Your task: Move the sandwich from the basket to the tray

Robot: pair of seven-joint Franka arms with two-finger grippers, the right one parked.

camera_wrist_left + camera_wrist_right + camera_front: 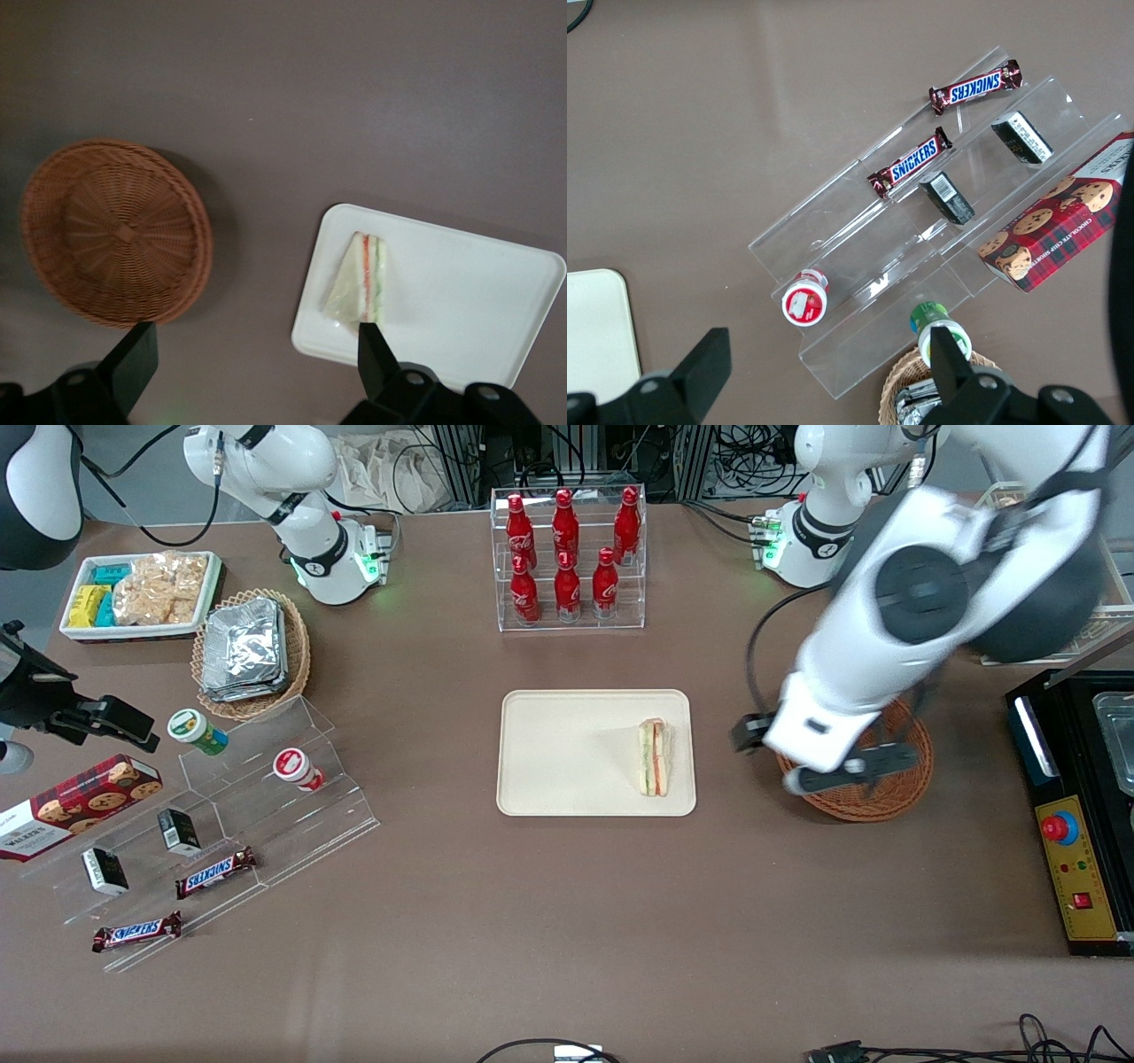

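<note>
- Your sandwich [655,758] [361,282] is a small wedge of white bread with green and orange-pink layers. It lies flat on the tray, close to the tray edge that faces the basket, with its striped cut face turned up.
- Your tray [567,753] [461,292] is a flat cream rectangle with rounded corners and a low rim. It sits on the table with only the sandwich on it.
- Your basket [873,797] [115,232] is round, shallow, reddish-brown wicker. It stands upright on the table near the tray, toward the working arm's end, apart from the tray, with nothing in it.
- Your gripper [842,772] [257,354] hangs above the basket's rim, fingers [135,356] spread wide and holding nothing.
</note>
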